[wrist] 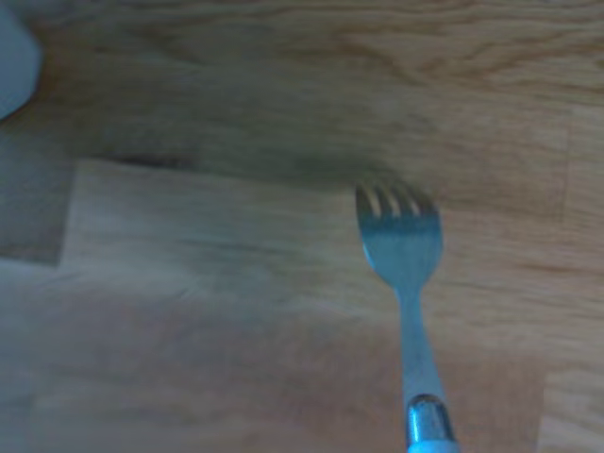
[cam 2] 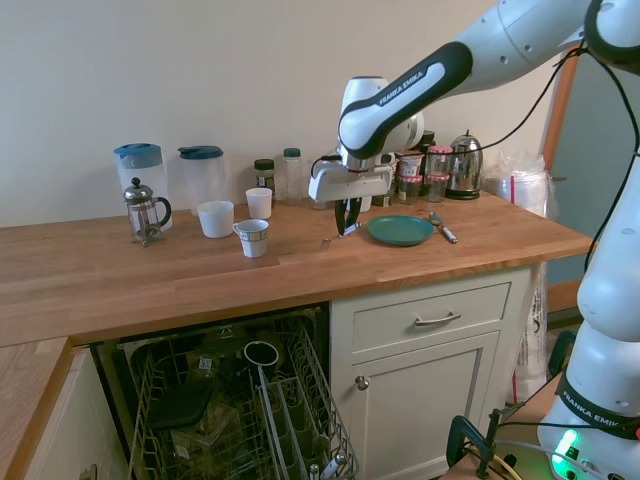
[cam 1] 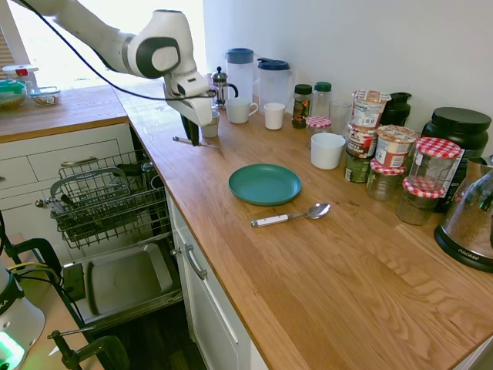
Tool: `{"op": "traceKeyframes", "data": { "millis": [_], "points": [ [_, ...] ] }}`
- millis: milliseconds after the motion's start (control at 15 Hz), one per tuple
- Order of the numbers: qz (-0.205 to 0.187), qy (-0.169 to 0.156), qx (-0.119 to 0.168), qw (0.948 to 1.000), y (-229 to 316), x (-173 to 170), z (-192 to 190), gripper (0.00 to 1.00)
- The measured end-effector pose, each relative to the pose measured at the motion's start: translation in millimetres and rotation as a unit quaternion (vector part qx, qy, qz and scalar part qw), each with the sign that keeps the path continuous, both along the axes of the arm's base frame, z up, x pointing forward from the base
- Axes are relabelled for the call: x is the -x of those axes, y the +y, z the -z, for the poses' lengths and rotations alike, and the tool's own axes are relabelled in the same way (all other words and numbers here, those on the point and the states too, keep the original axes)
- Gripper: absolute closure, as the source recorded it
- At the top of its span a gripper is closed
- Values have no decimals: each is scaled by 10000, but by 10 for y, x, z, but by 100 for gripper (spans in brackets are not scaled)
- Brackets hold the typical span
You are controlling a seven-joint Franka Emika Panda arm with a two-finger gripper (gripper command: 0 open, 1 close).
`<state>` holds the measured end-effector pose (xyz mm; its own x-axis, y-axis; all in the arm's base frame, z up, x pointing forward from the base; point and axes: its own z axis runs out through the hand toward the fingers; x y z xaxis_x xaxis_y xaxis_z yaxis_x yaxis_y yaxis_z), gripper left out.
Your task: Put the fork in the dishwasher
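Bright daylight from a blown-out window [cam 1: 54, 38] in the first exterior view, both exterior views sharp with mild wide-angle bending, wrist view dim, bluish, blurred, fork [wrist: 404, 255] soft.

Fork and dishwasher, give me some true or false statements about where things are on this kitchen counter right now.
1. The fork is already in the dishwasher. False: the gripper holds it just above the counter.
2. The dishwasher door is down and a rack is pulled out. True.
3. The spoon lies on the plate. False: it lies on the counter beside the plate.
4. The plate has nothing on it. True.
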<state>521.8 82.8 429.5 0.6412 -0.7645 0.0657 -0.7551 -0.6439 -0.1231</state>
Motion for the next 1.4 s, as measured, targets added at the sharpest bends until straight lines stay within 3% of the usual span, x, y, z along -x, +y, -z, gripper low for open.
{"op": "traceKeyframes", "data": {
  "millis": [267, 667, 1400],
  "points": [
    [-929, 399, 190, 9947, 726, 376, -173, 100],
    [-1889, 997, 422, 9760, 1492, 749, 117, 100],
    [-2812, 1638, 458, 9444, 2337, 1157, 904, 100]
  ]
}}
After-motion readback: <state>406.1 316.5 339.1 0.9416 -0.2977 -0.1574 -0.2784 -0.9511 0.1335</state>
